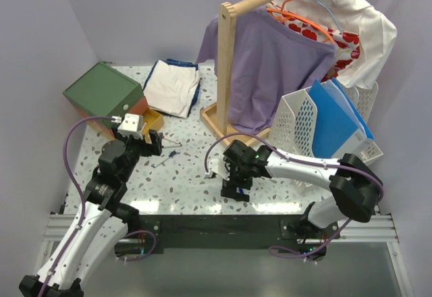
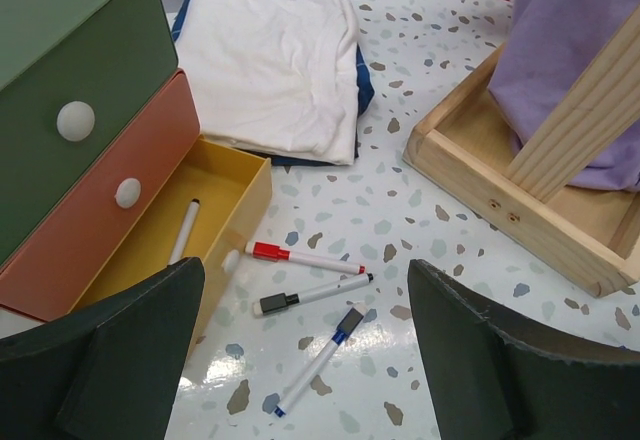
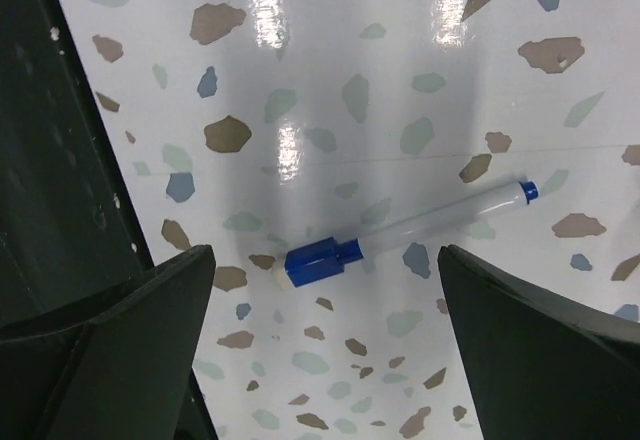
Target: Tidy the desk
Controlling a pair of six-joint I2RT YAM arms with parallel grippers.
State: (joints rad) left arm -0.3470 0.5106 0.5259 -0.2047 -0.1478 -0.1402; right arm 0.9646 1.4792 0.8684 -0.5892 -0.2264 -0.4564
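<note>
The desk (image 1: 192, 175), a glossy white speckled top, fills the floor of the booth, with its black rail along the near edge. The left gripper (image 1: 150, 145) hovers near the left edge with its jaws spread wide and nothing between them. Below it three markers lie loose on the desk: a red-capped marker (image 2: 305, 257), a black-capped marker (image 2: 310, 295) and a blue-capped marker (image 2: 325, 355). Just beside them an open yellow drawer (image 2: 238, 185) holds a fourth marker (image 2: 183, 232). The drawer belongs to a green-topped drawer box (image 1: 101, 88) at the far left corner. A folded white cloth (image 1: 172, 88) rests on a blue one near the far edge.

The right gripper (image 3: 325, 250) hangs low over the near middle of the desk, jaws fully apart, straddling but not touching a blue marker (image 3: 400, 230). A wooden clothes rack (image 1: 226, 67) with a purple shirt (image 1: 277, 67) stands behind it. A white basket (image 1: 297, 121) of blue folders (image 1: 337, 115) sits at the right edge.
</note>
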